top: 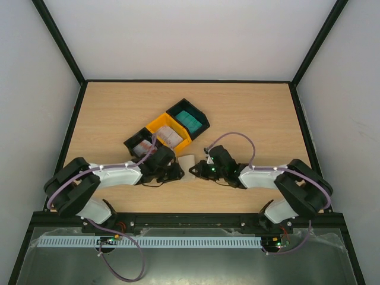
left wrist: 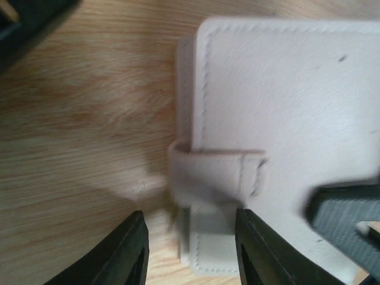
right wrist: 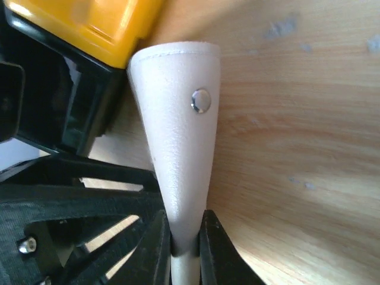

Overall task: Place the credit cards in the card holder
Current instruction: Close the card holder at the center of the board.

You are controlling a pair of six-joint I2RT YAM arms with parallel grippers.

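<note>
Right wrist view: the right tool (right wrist: 185, 252), nearest the lens, is clamped on a thin edge of the beige card holder (right wrist: 178, 136). Its snap stud (right wrist: 201, 100) is showing, and the yellow tray (right wrist: 89, 24) is just beyond.

Left wrist view: the left tool (left wrist: 190, 255) has its jaws apart astride the snap tab (left wrist: 208, 243), not closed on it.

Top view: the holder lies on the tabletop (top: 249, 107) between both tools. The credit cards (top: 191, 120) sit in the joined trays (top: 155, 126) behind.

Assessment: the opening step is in hand, and apparently no card is loaded. Next, the left tool must pinch the tab and peel it while the right holds firm.
</note>
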